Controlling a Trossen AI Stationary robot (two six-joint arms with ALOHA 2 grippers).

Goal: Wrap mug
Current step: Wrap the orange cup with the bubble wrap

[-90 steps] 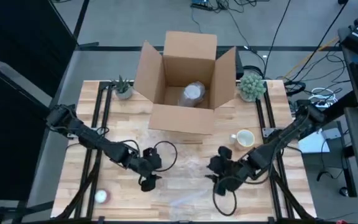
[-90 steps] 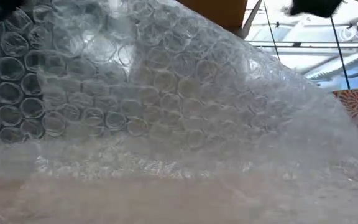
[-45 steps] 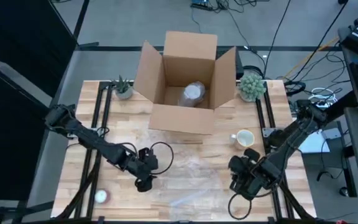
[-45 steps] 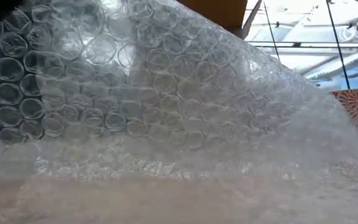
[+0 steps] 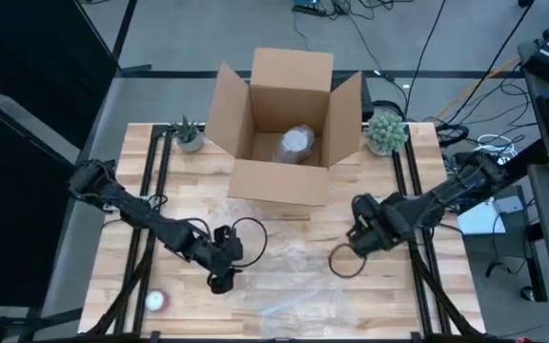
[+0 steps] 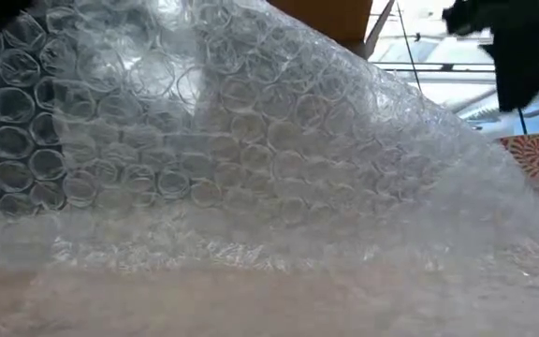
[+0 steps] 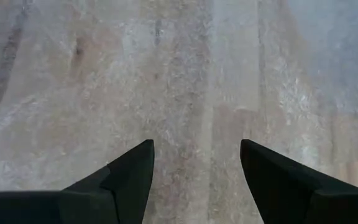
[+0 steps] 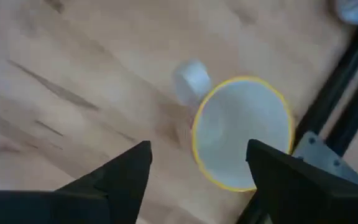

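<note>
- I see my right hand (image 8: 194, 171) hanging above the white round ceramic mug with a thin yellow rim (image 8: 241, 132), its two dark fingers spread wide, one over the mug's mouth and the other outside the rim to the left, and touching nothing.
- The mug stands upright on the pale wooden plank surface (image 5: 284, 229), on the right side, close to a black metal rail; its small handle points away from the rail.
- In the high view the right arm covers the mug, so I place it only by the right wrist view.
- My left hand (image 7: 196, 163) is low over the clear bubble wrap sheet (image 6: 251, 178), fingers spread apart, nothing between them.
- The sheet lies on the front middle of the surface; in the low view one part rises up in a soft slope, full of round air bubbles.
- Behind it stands an open brown cardboard box (image 5: 289, 124) with flaps up, a bubble-wrapped bundle inside.
</note>
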